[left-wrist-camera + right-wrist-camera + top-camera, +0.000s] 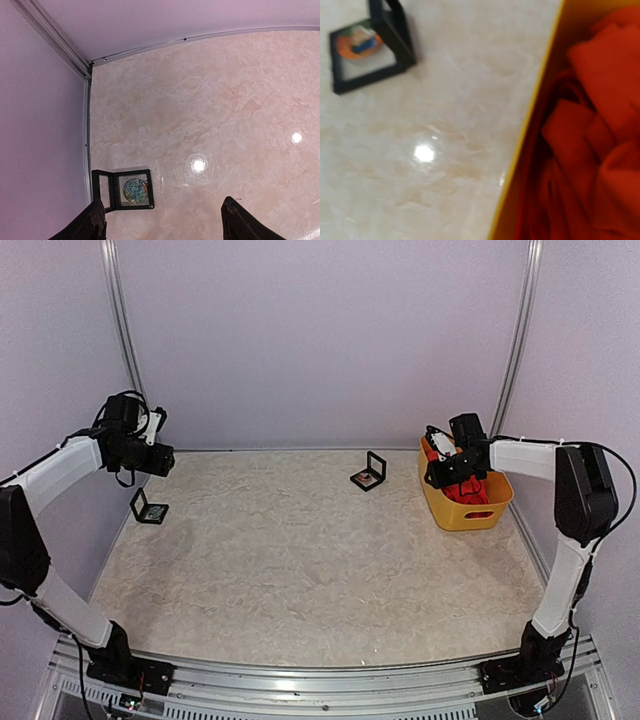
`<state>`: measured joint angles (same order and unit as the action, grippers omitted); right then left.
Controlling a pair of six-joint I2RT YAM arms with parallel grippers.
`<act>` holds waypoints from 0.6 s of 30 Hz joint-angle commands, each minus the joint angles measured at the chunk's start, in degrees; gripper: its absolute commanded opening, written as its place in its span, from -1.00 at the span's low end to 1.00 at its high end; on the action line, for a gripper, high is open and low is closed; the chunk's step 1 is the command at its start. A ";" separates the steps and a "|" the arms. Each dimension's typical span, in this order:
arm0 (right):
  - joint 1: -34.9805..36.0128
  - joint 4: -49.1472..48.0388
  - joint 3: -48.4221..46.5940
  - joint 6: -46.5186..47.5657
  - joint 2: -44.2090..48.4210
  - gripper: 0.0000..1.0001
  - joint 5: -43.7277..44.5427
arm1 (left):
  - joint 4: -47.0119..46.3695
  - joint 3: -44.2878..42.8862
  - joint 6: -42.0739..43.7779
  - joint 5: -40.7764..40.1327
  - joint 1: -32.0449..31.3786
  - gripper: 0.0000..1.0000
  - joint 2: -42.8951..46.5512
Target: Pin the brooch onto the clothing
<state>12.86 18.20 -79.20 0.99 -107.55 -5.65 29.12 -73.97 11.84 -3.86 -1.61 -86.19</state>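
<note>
Soft crumpled red T-shirt (590, 125) fills the yellow plastic bin (470, 516) at the right edge of the desk (300, 570); left gripper (164, 217) stands apart, right gripper (442, 468) at the bin.

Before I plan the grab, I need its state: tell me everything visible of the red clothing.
The clothing is bright red, soft-looking fabric, crumpled into loose folds rather than spread. It lies bunched inside the yellow bin at the right of the table, against its wall. No label or sleeve shows.
</note>
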 commanded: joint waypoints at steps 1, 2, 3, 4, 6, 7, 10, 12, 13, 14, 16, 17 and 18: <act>0.04 -1.08 -0.57 -2.50 -1.49 -0.35 5.87 | -5.72 4.07 -2.30 4.81 -3.13 0.50 3.10; -0.30 -1.52 -0.71 -2.71 -1.71 -0.38 7.06 | -5.51 4.42 -2.21 4.55 -3.71 0.50 3.42; -0.62 -2.03 -0.89 -2.87 -2.02 -0.40 8.10 | -5.16 4.45 -1.95 4.13 -4.20 0.49 3.40; -1.09 -2.57 -1.09 -2.94 -2.31 -0.41 9.11 | -4.75 4.38 -1.69 4.05 -4.54 0.50 3.28; -2.31 -3.60 -1.56 -3.28 -2.95 -0.43 11.05 | -4.09 4.20 -1.24 2.23 -4.88 0.50 2.91; -3.04 -4.07 -1.87 -3.54 -3.26 -0.43 11.51 | -3.93 4.11 -1.18 2.19 -4.90 0.50 2.68; -5.39 -6.05 -3.13 -3.75 -4.53 -0.42 12.19 | -4.11 4.19 -0.98 2.19 -4.90 0.50 2.65; -6.24 -5.76 -5.37 -2.86 -6.25 -0.41 12.97 | -4.24 4.26 -0.90 1.95 -4.90 0.49 2.70; -6.64 -4.94 -6.90 -2.72 -7.36 -0.41 13.26 | -4.27 4.28 -0.84 1.97 -4.90 0.50 2.70; -6.95 -4.36 -8.14 -2.74 -8.21 -0.41 13.37 | -4.19 4.28 -0.75 1.93 -4.90 0.50 2.62; -7.59 -4.89 -9.40 -3.60 -9.54 -0.43 13.76 | -4.16 4.42 -0.54 1.86 -4.90 0.50 2.61; -7.81 -5.55 -9.59 -4.08 -9.92 -0.44 13.95 | -4.16 4.53 -0.51 1.80 -4.90 0.50 2.53; -8.12 -5.99 -9.95 -4.66 -10.46 -0.45 14.26 | -4.16 4.66 -0.50 1.75 -4.90 0.50 2.48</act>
<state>6.04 14.26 -86.76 -1.98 -115.98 5.58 26.15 -69.82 10.74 -1.76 -6.46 -84.60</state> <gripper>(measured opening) 0.280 0.747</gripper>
